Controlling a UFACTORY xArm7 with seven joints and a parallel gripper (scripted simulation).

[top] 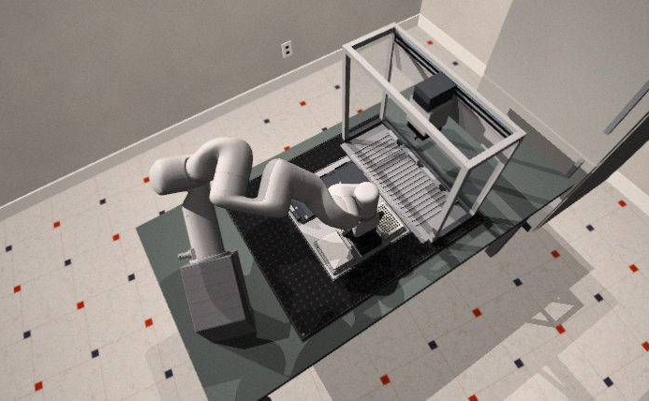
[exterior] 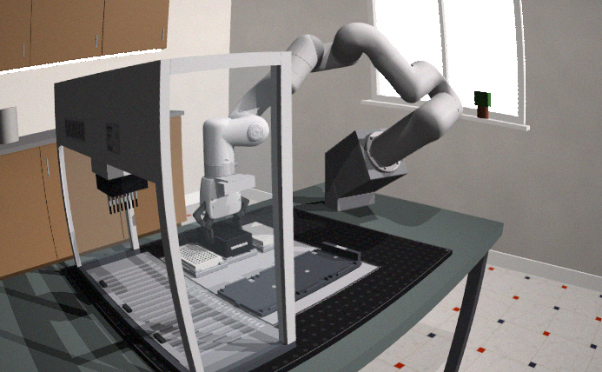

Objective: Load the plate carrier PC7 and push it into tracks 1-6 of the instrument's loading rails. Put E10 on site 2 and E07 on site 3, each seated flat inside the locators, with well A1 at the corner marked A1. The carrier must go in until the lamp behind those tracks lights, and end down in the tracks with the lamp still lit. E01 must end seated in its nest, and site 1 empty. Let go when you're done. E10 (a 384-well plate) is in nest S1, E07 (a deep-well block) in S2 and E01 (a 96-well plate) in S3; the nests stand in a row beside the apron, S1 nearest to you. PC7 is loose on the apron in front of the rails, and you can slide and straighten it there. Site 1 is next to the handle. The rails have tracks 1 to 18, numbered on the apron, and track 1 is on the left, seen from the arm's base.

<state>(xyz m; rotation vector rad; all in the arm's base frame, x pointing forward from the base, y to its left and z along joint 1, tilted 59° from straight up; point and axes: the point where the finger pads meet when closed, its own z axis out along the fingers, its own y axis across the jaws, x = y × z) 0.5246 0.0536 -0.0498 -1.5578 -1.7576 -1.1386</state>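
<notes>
My gripper (exterior: 221, 221) points straight down over the middle nest in the row, and my jaws are closed wide on the dark deep block (exterior: 232, 240) that sits there, one finger on each of its sides. The block looks to be resting in its nest, not lifted.

Just beyond my jaws, toward the rails, lies the white perforated plate (exterior: 200, 256) in its own nest. On the near side, toward my base, sits the pale flat plate (top: 334, 248). Off to one side, apart from my jaws, the dark plate carrier (exterior: 288, 277) lies loose on the pale apron in front of the ribbed rails (exterior: 155, 295), all its sites bare.

To do this well, I judge I should lift straight up until the block is free of its nest walls, keeping it level, then carry it sideways to the carrier's third site.
</notes>
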